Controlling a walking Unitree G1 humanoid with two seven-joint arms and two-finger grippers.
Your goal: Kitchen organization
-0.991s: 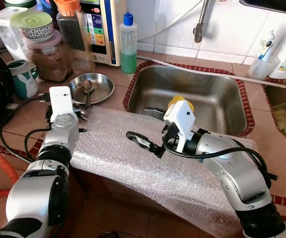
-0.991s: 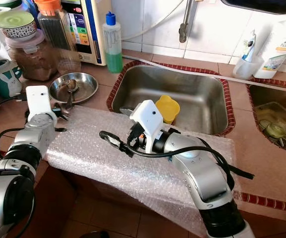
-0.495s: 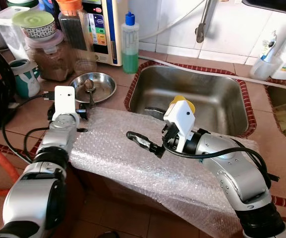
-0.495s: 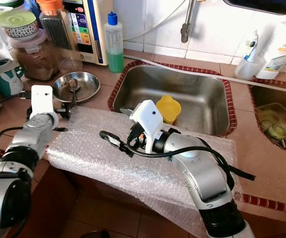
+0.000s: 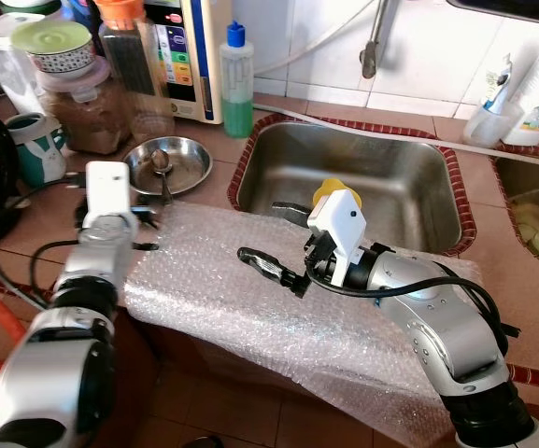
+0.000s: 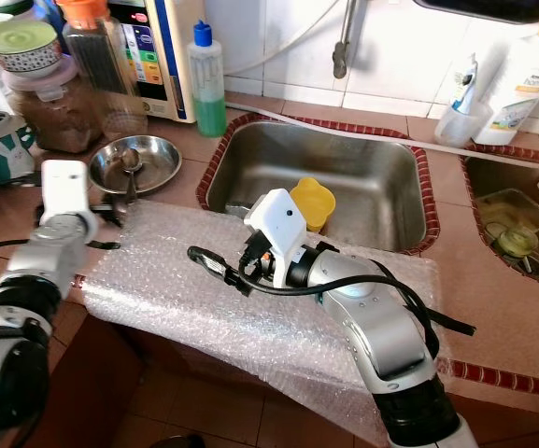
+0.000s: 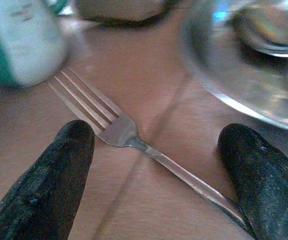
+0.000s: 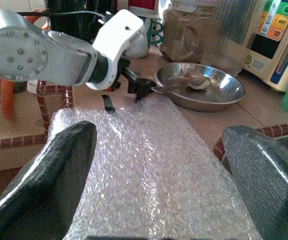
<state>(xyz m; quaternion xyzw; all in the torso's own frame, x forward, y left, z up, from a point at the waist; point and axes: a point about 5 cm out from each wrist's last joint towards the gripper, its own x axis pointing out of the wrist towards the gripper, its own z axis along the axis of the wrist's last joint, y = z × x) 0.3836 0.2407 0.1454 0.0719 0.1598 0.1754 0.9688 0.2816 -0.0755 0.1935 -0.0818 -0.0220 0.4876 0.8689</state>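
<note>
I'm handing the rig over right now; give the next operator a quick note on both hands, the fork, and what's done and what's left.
Left hand: open, fingers either side of the fork on the counter by the steel bowl; not gripped yet.
Right hand: open, holding nothing, above the bubble wrap in front of the sink.
Spoon lies in the bowl; yellow cup in the sink.
Done: nothing visibly put away.
Left: likely close on the fork, lift it, put it away.
</note>
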